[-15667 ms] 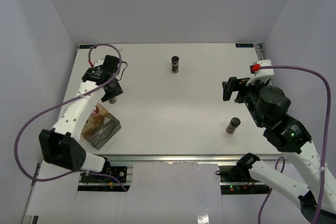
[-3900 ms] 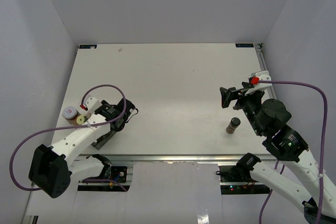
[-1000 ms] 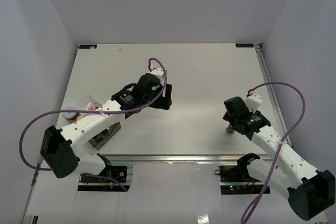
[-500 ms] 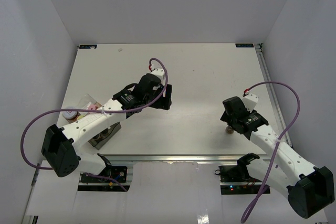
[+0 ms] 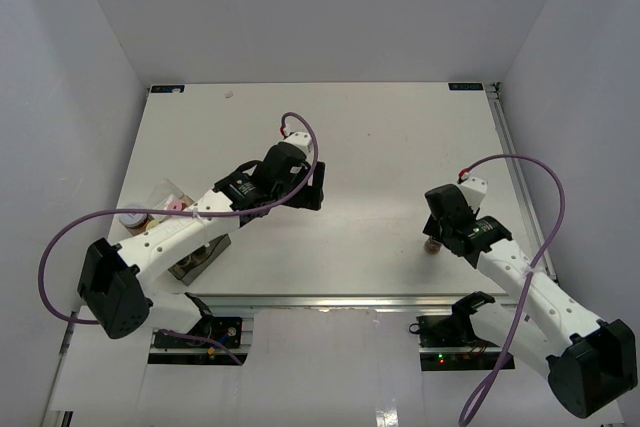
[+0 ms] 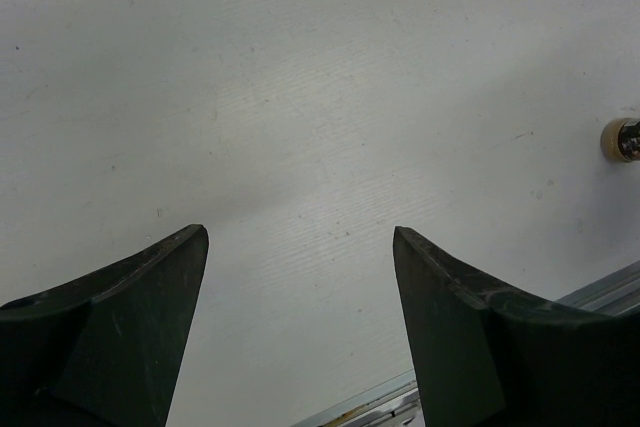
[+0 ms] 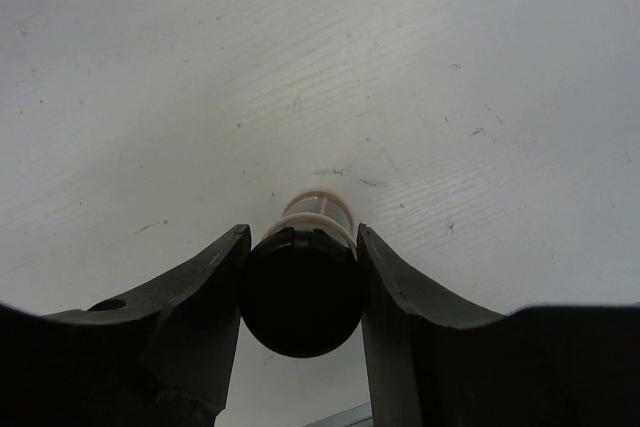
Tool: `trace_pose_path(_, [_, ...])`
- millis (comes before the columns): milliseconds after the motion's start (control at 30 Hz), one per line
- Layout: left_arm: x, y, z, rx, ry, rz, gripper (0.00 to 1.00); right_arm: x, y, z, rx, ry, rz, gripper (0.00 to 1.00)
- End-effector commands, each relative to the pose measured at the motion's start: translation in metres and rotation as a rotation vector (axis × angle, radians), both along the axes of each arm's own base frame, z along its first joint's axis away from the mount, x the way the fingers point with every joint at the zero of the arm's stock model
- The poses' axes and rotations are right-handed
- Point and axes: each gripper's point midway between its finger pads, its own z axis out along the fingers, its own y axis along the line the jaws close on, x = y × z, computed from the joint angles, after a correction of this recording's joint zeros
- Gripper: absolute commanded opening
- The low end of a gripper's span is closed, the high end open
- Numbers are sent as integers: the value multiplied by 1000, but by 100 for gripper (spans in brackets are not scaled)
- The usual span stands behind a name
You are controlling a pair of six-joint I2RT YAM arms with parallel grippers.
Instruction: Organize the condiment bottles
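a: what is nearest the arms' bases?

b: on the left, close to the near edge of the white table (image 5: 380,127), a dark grey box (image 5: 193,261) lies partly hidden under the left arm. just past it, toward the left edge, two small jars stand near each other: a pink-capped jar (image 5: 175,206) and a pale-topped jar (image 5: 132,218). i cannot tell whether either one touches the box.

a: and on the right side?

b: the right gripper (image 7: 300,247) sits low, also close to the near edge. its two dark fingers press against both sides of a black-capped jar (image 7: 300,297), pinching it at the cap. the jar is upright, and a short stretch of clear body with a cream rim shows beyond the cap. i cannot tell whether its base rests on the table. from above, the gripper covers nearly all of it and only a sliver of brown shows.

a: where is the other gripper?

b: farther out, near the middle of the table, the left gripper (image 6: 300,237) hangs over bare white surface. its fingers are spread wide with nothing between them. it is well apart from every jar. at the right edge of its wrist view there is a tiny round cream-and-dark object, too small to identify.
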Motion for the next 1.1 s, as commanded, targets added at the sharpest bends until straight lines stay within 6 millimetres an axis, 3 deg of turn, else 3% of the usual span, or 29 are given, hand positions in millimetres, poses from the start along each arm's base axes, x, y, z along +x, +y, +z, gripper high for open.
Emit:
trace_pose_path(0, [5, 17, 24, -46, -55, 95, 85, 27, 32, 11, 6, -47, 241, 11])
trace_pose_path(100, [16, 29, 39, -74, -65, 138, 85, 48, 60, 24, 7, -61, 413, 8])
trace_pose_path(133, [27, 42, 42, -86, -61, 173, 85, 53, 69, 27, 12, -66, 451, 8])
trace_pose_path(233, [45, 73, 50, -170, -27, 218, 84, 78, 113, 48, 43, -114, 626, 8])
trace_pose_path(333, [48, 96, 59, -188, -45, 261, 84, 91, 159, 61, 45, -143, 793, 8])
trace_pose_path(433, [47, 120, 67, -182, -60, 317, 84, 90, 208, 59, 37, -123, 956, 8])
trace_pose_path(500, [48, 130, 68, -185, -56, 346, 84, 94, 237, 73, 35, -153, 1026, 8])
trace_pose_path(533, [48, 137, 69, -192, -53, 361, 84, 90, 255, 66, 28, -142, 1076, 8])
trace_pose_path(667, [45, 148, 71, -207, -51, 375, 84, 87, 297, 62, 0, -165, 1207, 8])
trace_pose_path(900, [46, 158, 80, -204, -72, 396, 84, 77, 333, 49, -80, -161, 1365, 8])
trace_pose_path(1067, [49, 153, 81, -229, -68, 381, 84, 74, 338, 45, -74, -185, 1405, 8])
